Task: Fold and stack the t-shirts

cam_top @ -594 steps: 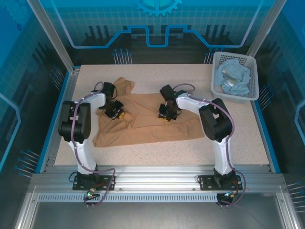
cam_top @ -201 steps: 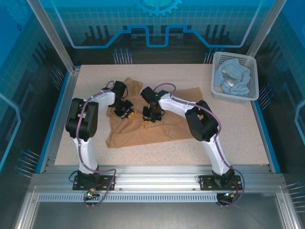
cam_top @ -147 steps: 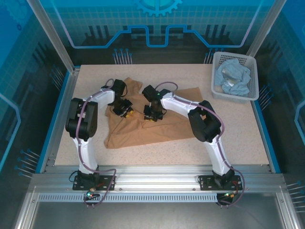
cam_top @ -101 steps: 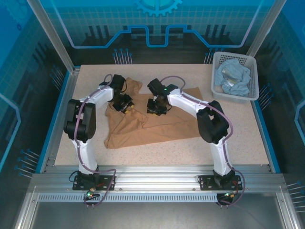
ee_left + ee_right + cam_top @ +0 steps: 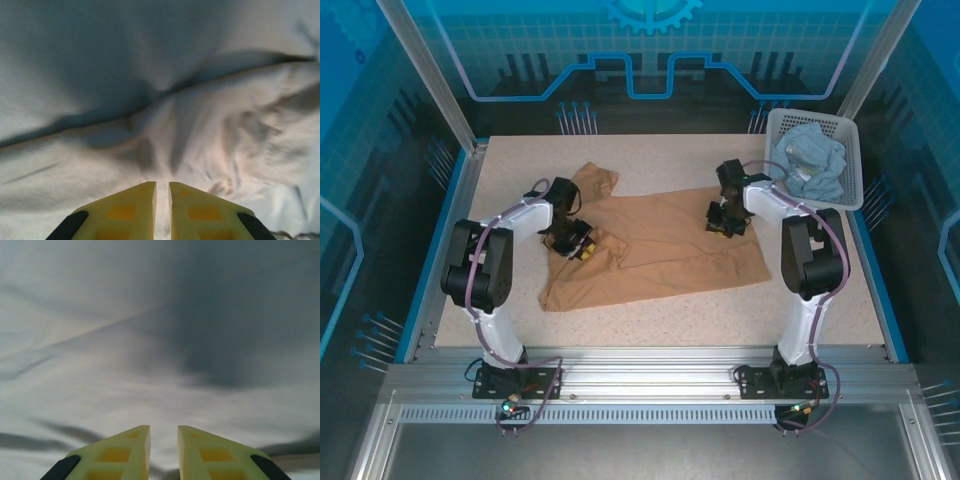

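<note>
The tan t-shirt (image 5: pixel 660 250) lies spread across the middle of the table, one sleeve (image 5: pixel 595 180) pointing to the back left. My left gripper (image 5: pixel 582 250) rests on its left part beside a raised fold. In the left wrist view the yellow fingers (image 5: pixel 135 205) stand almost together, and creases in the cloth (image 5: pixel 200 125) run in to the tips of the left gripper (image 5: pixel 162 186). My right gripper (image 5: pixel 720 222) is low over the shirt's right part. Its jaws stand a little apart over smooth cloth (image 5: pixel 150 365), which shows through the gap of the right gripper (image 5: pixel 164 429). The pale blue t-shirt (image 5: pixel 808 162) lies crumpled in the basket.
The white lattice basket (image 5: pixel 853 170) stands at the table's back right corner, close behind my right arm. Speckled tabletop (image 5: pixel 670 150) shows behind the tan shirt and along the front edge (image 5: pixel 660 325). Blue rails border the table left and right.
My right gripper has swept from the shirt's middle to its right part, and the shirt lies about as it did. The left gripper has shifted a little nearer on the left part.
</note>
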Tool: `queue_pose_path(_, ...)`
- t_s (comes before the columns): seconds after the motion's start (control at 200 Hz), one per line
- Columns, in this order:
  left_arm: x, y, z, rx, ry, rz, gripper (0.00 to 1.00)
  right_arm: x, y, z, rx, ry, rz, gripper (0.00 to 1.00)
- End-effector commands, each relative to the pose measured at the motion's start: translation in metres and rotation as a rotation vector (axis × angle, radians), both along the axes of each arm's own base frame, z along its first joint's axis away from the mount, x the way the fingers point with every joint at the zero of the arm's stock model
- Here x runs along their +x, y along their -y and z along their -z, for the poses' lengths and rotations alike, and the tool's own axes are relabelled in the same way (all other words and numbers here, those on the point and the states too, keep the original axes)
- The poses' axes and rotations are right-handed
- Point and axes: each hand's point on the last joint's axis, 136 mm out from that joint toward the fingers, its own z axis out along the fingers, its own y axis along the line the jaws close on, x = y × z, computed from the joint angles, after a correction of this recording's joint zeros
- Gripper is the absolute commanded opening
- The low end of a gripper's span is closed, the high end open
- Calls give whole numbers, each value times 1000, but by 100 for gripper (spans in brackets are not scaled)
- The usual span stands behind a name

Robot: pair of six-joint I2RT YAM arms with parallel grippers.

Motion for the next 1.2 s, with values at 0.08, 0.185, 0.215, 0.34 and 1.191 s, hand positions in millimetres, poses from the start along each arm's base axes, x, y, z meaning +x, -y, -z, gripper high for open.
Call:
queue_pose_path(0.08, -27, -23, 28, 118, -115, -13, 15, -46, 25, 38, -105, -197, -7, 23)
queue_pose_path(0.185, -35, -37, 30, 175, -138, 14, 15, -66, 26, 37, -119, -224, 32, 24)
queue_pose_path(0.215, -37, -40, 30, 184, -143, 20, 15, -75, 26, 36, -123, -247, 48, 24)
queue_pose_path(0.34, -46, -54, 26, 215, -159, 40, 15, -109, 18, 32, -126, -306, 88, 25)
queue_pose_path(1.191, 216, -39, -94, 195, 533, 174, 49, 12, 33, -48, -76, 97, 42, 39)
